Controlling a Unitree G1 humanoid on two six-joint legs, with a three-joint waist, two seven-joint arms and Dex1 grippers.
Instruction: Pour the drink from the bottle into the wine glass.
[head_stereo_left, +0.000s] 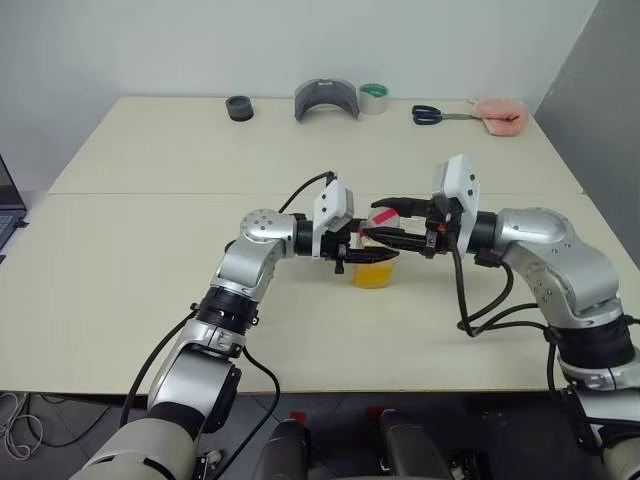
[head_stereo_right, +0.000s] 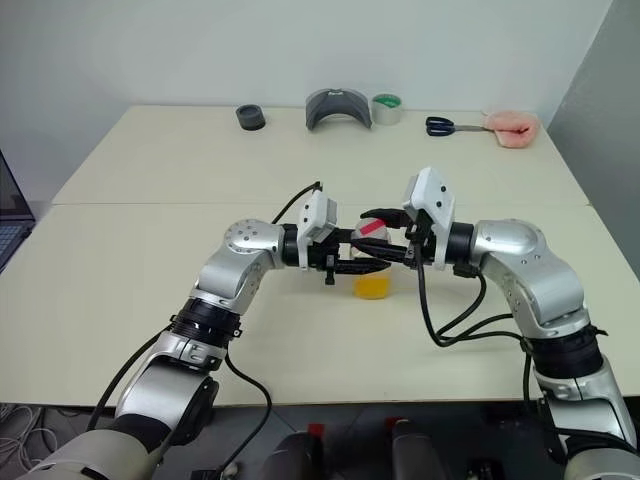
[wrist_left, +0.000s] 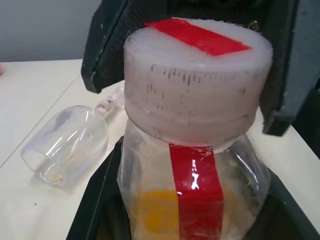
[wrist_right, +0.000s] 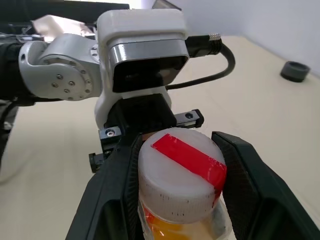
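The bottle (wrist_left: 195, 190) is held upright above the table in front of me, clear with a red stripe, and the orange drink (head_stereo_left: 374, 274) fills its lower part. My left gripper (head_stereo_left: 375, 258) comes in from the left and is shut on the bottle's body. From the right, my right gripper (head_stereo_left: 379, 222) reaches in and its fingers (wrist_right: 250, 175) press on both sides of the white cap (wrist_right: 180, 180) with its red band. The wine glass (wrist_left: 65, 145) lies on its side on the table to the right of the bottle, empty but for a trace of orange.
Along the far edge of the beige table (head_stereo_left: 150, 200) sit a black tape roll (head_stereo_left: 239, 108), a grey curved piece (head_stereo_left: 326, 98), a green-rimmed tape roll (head_stereo_left: 374, 98), scissors (head_stereo_left: 437, 115) and a pink cloth (head_stereo_left: 500, 115). A laptop (head_stereo_left: 8, 205) stands off the left edge.
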